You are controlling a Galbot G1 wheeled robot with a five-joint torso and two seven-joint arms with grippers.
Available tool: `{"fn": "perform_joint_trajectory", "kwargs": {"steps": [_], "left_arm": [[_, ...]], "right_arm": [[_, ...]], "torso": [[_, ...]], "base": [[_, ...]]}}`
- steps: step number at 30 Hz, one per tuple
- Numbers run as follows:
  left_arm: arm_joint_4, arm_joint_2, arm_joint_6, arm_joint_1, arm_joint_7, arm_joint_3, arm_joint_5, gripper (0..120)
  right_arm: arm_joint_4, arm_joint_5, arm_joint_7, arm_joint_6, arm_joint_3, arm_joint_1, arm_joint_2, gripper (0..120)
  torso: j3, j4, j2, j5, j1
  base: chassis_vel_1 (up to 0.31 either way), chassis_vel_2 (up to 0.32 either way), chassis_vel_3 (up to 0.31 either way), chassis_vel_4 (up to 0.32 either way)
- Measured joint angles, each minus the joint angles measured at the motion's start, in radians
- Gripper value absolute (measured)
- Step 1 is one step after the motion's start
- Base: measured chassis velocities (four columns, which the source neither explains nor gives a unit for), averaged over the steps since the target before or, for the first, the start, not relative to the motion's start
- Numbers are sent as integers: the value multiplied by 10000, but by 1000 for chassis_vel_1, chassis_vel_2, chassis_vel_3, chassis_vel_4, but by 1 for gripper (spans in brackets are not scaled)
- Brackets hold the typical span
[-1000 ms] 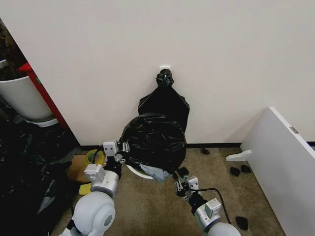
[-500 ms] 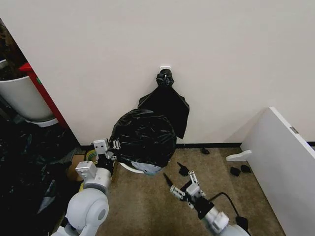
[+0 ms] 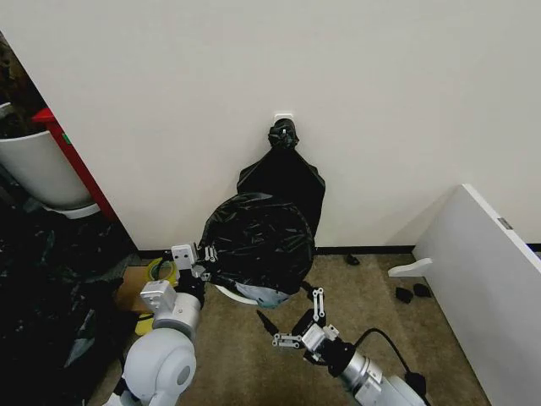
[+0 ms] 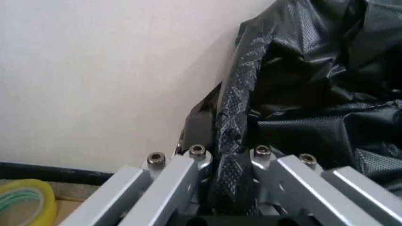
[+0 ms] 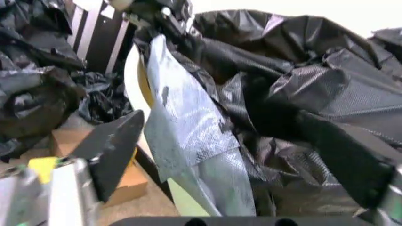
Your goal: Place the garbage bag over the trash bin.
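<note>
The glossy black garbage bag (image 3: 258, 241) is draped over the white trash bin (image 3: 230, 295) against the wall. Only a strip of the bin's rim (image 5: 133, 80) shows under the plastic. My left gripper (image 3: 201, 259) is shut on a fold of the bag's left edge (image 4: 229, 117), and the plastic runs between its fingers (image 4: 179, 181). My right gripper (image 3: 286, 306) hangs open just in front of the bin, at about the height of its rim and apart from the bag. Its black pads (image 5: 116, 148) stand wide, facing the bag's greyish translucent rim (image 5: 188, 136).
A knotted black bag bundle (image 3: 286, 173) hangs on the wall behind the bin. At the left are a big white tub (image 3: 34, 169), a heap of black plastic (image 3: 42, 296) and yellow tape (image 3: 161, 271) on a cardboard box (image 3: 131, 296). A white board (image 3: 490, 279) leans at the right, with black scraps (image 3: 406, 294) on the floor.
My right gripper let go of the bag's front rim, opened, drew back and swung left in front of the bin. The bag and left gripper shifted left, then partly back.
</note>
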Motion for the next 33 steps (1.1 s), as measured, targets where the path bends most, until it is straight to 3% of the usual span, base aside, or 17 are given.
{"fn": "perform_joint_trajectory", "kwargs": {"steps": [2, 7, 11, 13, 16, 20, 24, 33], "left_arm": [[0, -6, 11, -16, -11, 8, 0, 3], [43, -66, 41, -100, -36, 100, 1, 3], [68, -83, 46, -114, -43, 117, 8, 3], [93, -92, 47, -128, -49, 125, 17, 3], [98, -93, 50, -129, -56, 125, 20, 3], [105, -94, 64, -112, -68, 105, 18, 3], [108, -88, 65, -101, -84, 68, 11, 3], [-4, -96, 139, -59, -133, 35, -317, 3]], "right_arm": [[2, 5, -37, -99, -21, 30, -27, 82], [-77, -395, -272, -132, -28, 76, -79, 58], [-104, -426, -304, -97, -29, 85, -79, 51], [-160, -430, -377, -19, -41, 140, -65, 39], [-215, -430, -448, 72, -44, 191, -39, 32], [-456, -142, -986, 888, -91, 361, 83, 12], [-653, 340, -1802, 1619, -201, 464, 163, 0], [-1315, 930, -3116, 2192, -384, 773, 365, 0]], "torso": [[0, 1, 0, 0, 0], [0, -1, 0, 0, 0], [0, -1, 0, 0, 0], [0, 0, 0, 0, 0], [0, 0, 0, 0, 0], [0, 0, 0, -1, 0], [0, 1, 0, 1, 0], [0, 0, 0, -2, 0]], "base": [[0, 0, 0, 0], [0, 0, 0, 0], [0, 0, 0, 0], [0, 0, 0, 0], [0, 0, 0, 0], [0, 0, 0, 0], [0, 0, 0, 0], [0, 0, 0, 0]]}}
